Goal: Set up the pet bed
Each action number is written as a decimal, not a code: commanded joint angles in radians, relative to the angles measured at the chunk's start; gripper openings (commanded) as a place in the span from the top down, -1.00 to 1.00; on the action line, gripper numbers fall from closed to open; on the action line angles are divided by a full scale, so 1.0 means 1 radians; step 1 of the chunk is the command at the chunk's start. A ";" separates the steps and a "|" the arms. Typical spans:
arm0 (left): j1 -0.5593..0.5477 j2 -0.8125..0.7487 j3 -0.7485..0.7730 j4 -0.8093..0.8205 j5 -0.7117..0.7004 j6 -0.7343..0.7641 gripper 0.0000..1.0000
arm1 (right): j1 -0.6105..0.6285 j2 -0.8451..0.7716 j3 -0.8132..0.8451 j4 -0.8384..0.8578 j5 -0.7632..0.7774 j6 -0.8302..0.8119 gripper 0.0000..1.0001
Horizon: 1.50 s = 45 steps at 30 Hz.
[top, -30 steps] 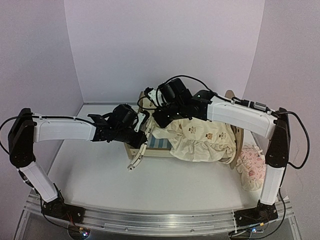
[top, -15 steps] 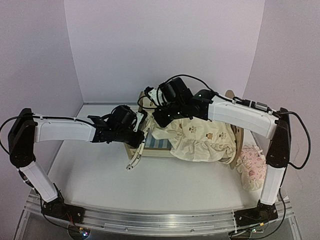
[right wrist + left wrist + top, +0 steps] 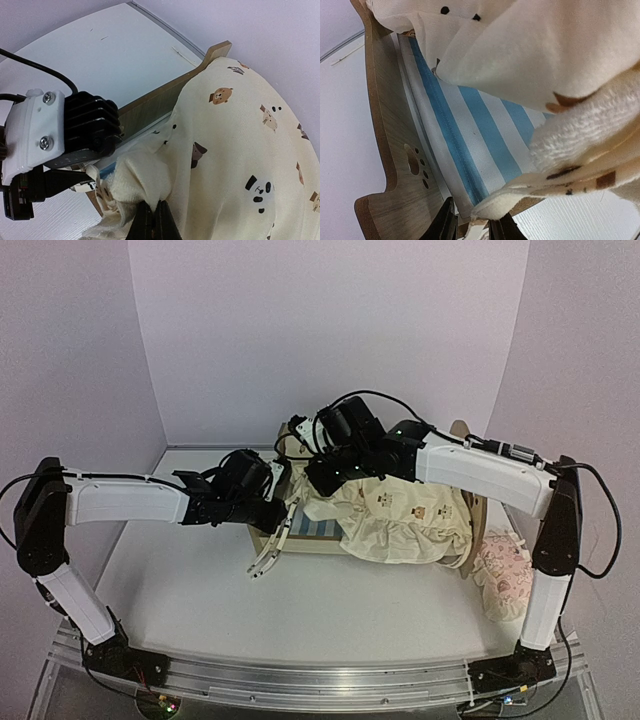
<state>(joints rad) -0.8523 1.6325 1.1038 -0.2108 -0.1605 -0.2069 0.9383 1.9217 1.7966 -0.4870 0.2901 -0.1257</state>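
One pet bed (image 3: 318,531) stands at the middle of the bench (image 3: 200,590), toward its far side, long axis running left to right. Both arms meet at its left end. The left gripper (image 3: 284,513) sits just beside that end board. In the left wrist view its jaws stand narrow, with the hem of the cream cushion (image 3: 410,515) lying between the fingertips (image 3: 446,226). Whether they actually pinch the cloth cannot be told. The right gripper (image 3: 314,482) hovers over the bed's far-left corner, jaws closed on a bunched fold of the same cushion.

Most of the frame is buried under the cushion, which drapes over the right part of the bed and spills off its near side. Only a patch of mattress and pieces of the end boards show from above. The right end board peeks out behind the right arm, and its shape is hard to make out.

Where it shows, the bed is pale wood with a blue-and-white striped base. Close up, the left end board carries a paw-print cutout (image 3: 415,167).

The cushion is printed with small animal faces and has a ruffled edge. A white tie (image 3: 268,555) dangles from below the left gripper down to the bench. Far right, apart from the bed, lies a pink ruffled pillow (image 3: 503,580).
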 commanded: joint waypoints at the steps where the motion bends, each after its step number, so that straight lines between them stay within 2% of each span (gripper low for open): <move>1: 0.006 -0.036 -0.003 0.009 -0.012 0.004 0.64 | 0.000 -0.071 -0.003 0.011 -0.004 0.017 1.00; 5: 0.006 -0.028 -0.011 0.054 0.061 -0.002 0.93 | 0.000 -0.073 -0.008 0.012 -0.007 0.020 1.00; 7: 0.006 -0.041 0.001 0.057 0.082 -0.007 1.00 | 0.000 -0.073 -0.007 0.012 -0.009 0.021 1.00; 14: 0.006 -0.096 0.089 0.004 0.073 0.000 1.00 | 0.000 -0.075 -0.006 0.012 -0.016 0.034 1.00; 29: 0.006 -0.075 0.285 -0.039 -0.049 0.085 1.00 | 0.000 -0.070 -0.009 0.018 -0.034 0.050 1.00; 37: 0.006 -0.068 0.218 0.031 -0.123 0.091 1.00 | 0.000 -0.065 -0.016 0.018 -0.043 0.059 1.00; 45: 0.006 -0.058 0.148 0.027 -0.144 0.041 1.00 | 0.000 -0.046 -0.011 0.018 -0.055 0.068 1.00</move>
<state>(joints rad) -0.8482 1.5757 1.2843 -0.2193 -0.2728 -0.1349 0.9367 1.9015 1.7832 -0.4818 0.2557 -0.0758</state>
